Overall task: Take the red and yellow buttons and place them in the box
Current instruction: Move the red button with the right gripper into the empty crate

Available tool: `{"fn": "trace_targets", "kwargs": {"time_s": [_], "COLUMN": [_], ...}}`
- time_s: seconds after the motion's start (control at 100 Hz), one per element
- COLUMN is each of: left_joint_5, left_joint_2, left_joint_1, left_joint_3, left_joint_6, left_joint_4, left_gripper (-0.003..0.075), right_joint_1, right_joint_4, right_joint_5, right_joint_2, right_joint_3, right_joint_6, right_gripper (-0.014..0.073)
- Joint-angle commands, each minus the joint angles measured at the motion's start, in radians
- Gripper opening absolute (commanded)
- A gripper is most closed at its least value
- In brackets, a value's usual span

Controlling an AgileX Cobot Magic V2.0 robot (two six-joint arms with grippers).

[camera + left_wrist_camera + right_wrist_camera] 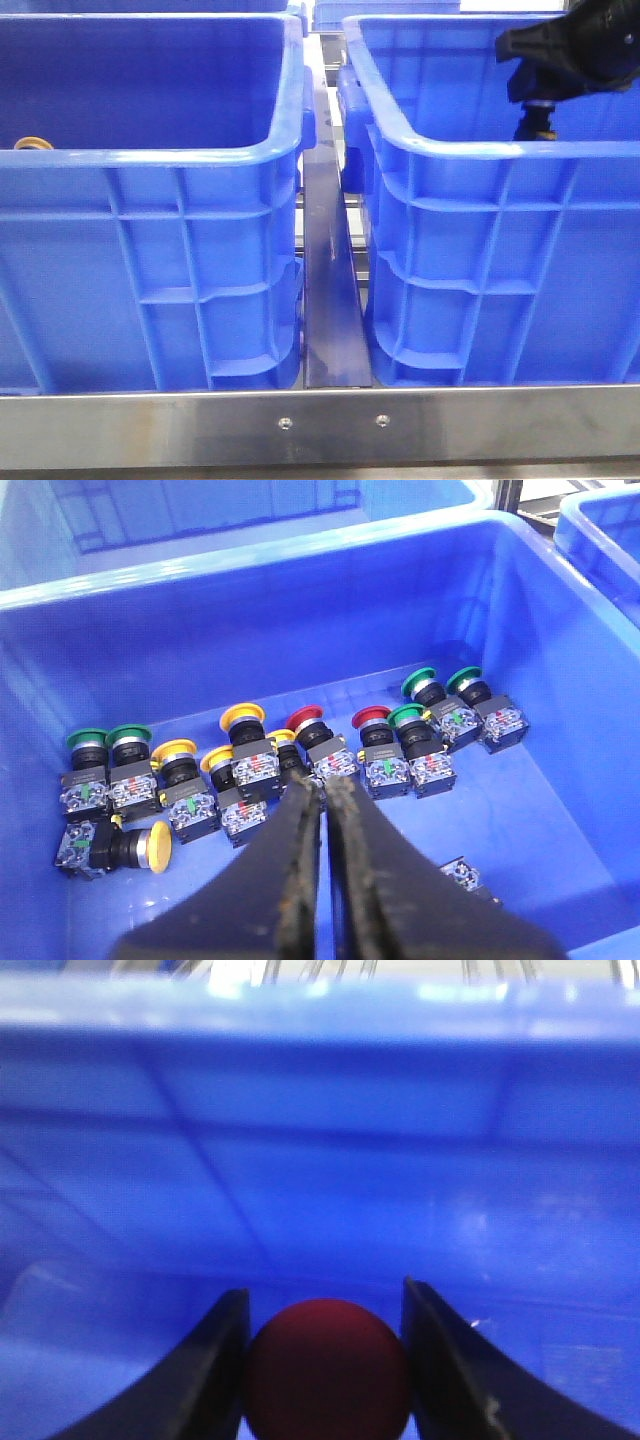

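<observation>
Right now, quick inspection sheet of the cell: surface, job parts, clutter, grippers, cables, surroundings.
Surface: steel rail across the front, a metal divider between the two crates.
Job's things: one red button between the right gripper's fingers; more red and yellow-capped buttons stand in a row in the left crate, and one yellow button lies on its side.
Clutter: green-capped buttons mixed into the same row.
Grippers: left gripper shut and empty, above the button row; right gripper shut on the red button, inside the right crate.
Cables: nothing seen.
Surroundings: further blue crates behind; nothing else clear.
</observation>
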Motion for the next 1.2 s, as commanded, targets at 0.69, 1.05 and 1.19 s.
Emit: {"fn": "trace_targets", "kwargs": {"time_s": [0.69,1.05,1.19], "left_joint_5": [-0.073,-0.073,-0.073], "left_joint_2": [0.003,0.003,0.003], "left_joint_1": [0.001,0.001,0.001], "left_joint_3": [-0.026,-0.026,-0.026], "left_joint_6": [-0.008,-0.008,-0.008], "left_joint_4": [-0.014,-0.014,-0.014], "left_gripper": [-0.0019,-0.0019,-0.0019], "right_joint_1": [-0.001,-0.001,-0.001], "right_joint_4": [0.011,0.024,0.030], "right_joint_5": [0.060,0.101,0.113], "right_joint_2": [0.076,0.075,0.074], "right_joint_3": [-0.077,-0.025,-0.025], "right_joint_6": [-0.029,-0.028,-0.028], "right_gripper": [0.0171,0.0274,0.0346]}}
